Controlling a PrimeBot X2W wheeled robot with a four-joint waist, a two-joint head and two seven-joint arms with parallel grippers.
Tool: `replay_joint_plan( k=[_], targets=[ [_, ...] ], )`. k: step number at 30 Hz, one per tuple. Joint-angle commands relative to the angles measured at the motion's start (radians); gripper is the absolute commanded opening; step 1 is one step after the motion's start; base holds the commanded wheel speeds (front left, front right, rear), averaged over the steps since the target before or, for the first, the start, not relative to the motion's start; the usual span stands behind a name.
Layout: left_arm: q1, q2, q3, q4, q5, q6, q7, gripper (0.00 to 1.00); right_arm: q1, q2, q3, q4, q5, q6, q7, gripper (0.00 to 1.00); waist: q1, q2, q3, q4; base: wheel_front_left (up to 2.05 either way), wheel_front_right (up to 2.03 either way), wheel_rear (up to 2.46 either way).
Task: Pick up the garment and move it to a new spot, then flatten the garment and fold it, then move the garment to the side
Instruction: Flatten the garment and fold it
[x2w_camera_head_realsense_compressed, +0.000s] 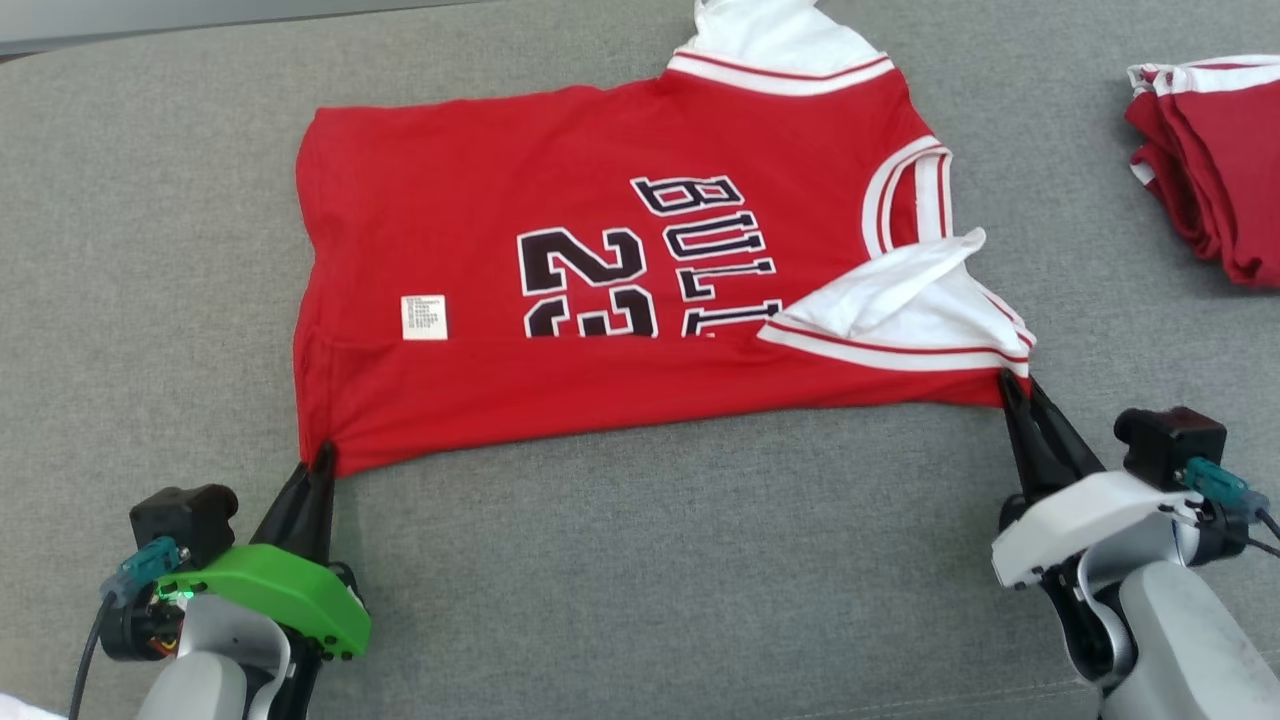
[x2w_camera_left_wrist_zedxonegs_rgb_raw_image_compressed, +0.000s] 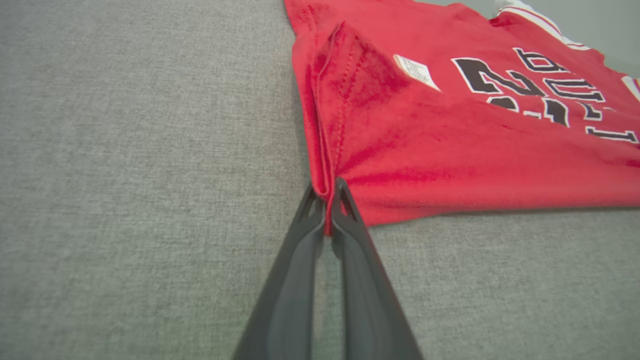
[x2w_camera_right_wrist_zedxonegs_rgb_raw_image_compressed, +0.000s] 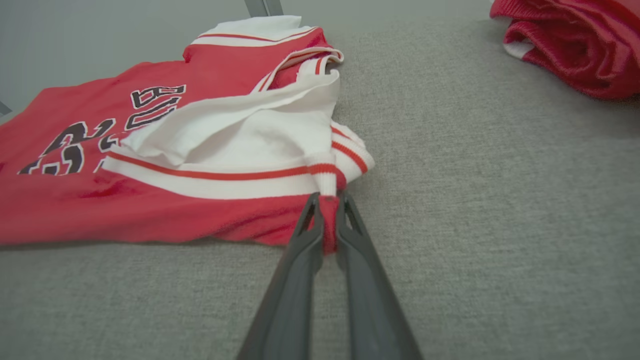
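Head view: jersey (x2w_camera_head_realsense_compressed: 480, 220) lies flat ahead.
Left gripper (x2w_camera_head_realsense_compressed: 324, 456): pinches hem corner.
Right gripper (x2w_camera_head_realsense_compressed: 1011, 386): pinches sleeve-end corner.

Head camera looks down over the shirt (x2w_camera_head_realsense_compressed: 450, 200); my wrist cameras sit low, close at its near corners.

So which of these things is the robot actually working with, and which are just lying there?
Part of the job:
red jersey, spread on the grey surface
left hand, pinching the jersey's near hem corner
right hand, pinching the near corner by the white sleeve

Just lying about:
folded red pile, off to the right, apart from the jersey
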Motion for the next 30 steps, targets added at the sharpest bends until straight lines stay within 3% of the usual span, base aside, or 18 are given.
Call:
replay_joint_plan(
  k=[1, 10, 11, 12, 13, 19, 24, 30],
  targets=[
    [0.035, 0.019, 0.004, -0.032, -0.004, 0.013, 0.02, 0.0, 0.043, -0.011, -0.015, -0.032, 0.009, -0.002, 0.006, 0.0, 0.0, 0.0, -0.024, 0.002, 0.0, 0.0, 0.0],
    [0.231, 0.04, 0.002, -0.228, -0.044, 0.08, 0.185, 0.0, 0.301, 0.035, -0.11, -0.253, -0.028, -0.002, 0.111, 0.0, 0.0, 0.0, -0.085, -0.007, 0.0, 0.0, 0.0],
    [0.251, 0.035, 0.002, -0.242, -0.051, 0.089, 0.198, 0.3, 0.319, 0.045, -0.115, -0.271, -0.032, -0.002, 0.124, 0.18, 0.0, 0.0, -0.087, -0.008, 0.0, 0.0, 0.0],
    [0.265, 0.031, 0.0, -0.249, -0.049, 0.098, 0.206, 1.0, 0.327, 0.052, -0.118, -0.285, -0.037, -0.002, 0.13, 0.52, 0.0, 0.0, -0.088, -0.009, 0.0, 0.0, 0.0],
    [0.271, 0.025, -0.002, -0.254, -0.047, 0.104, 0.202, 1.0, 0.333, 0.057, -0.121, -0.294, -0.043, -0.002, 0.137, 0.99, 0.0, 0.0, -0.088, -0.01, 0.0, 0.0, 0.0],
    [0.25, -0.025, 0.019, -0.252, -0.007, 0.158, 0.056, 1.0, 0.296, 0.072, -0.133, -0.363, -0.103, -0.002, 0.097, 1.0, 0.0, 0.0, -0.096, -0.007, 0.0, 0.0, 0.0],
    [0.197, -0.029, 0.015, -0.289, 0.074, 0.187, -0.084, 1.0, 0.252, 0.081, -0.13, -0.471, -0.157, -0.002, 0.078, 1.0, 0.0, 0.0, -0.108, -0.006, 0.0, 0.0, 0.0],
    [0.151, -0.008, 0.002, -0.351, 0.131, 0.203, -0.131, 1.0, 0.211, 0.076, -0.113, -0.576, -0.197, -0.002, 0.113, 1.0, 0.0, 0.0, -0.119, -0.01, 0.0, 0.0, 0.0]
  ],
)
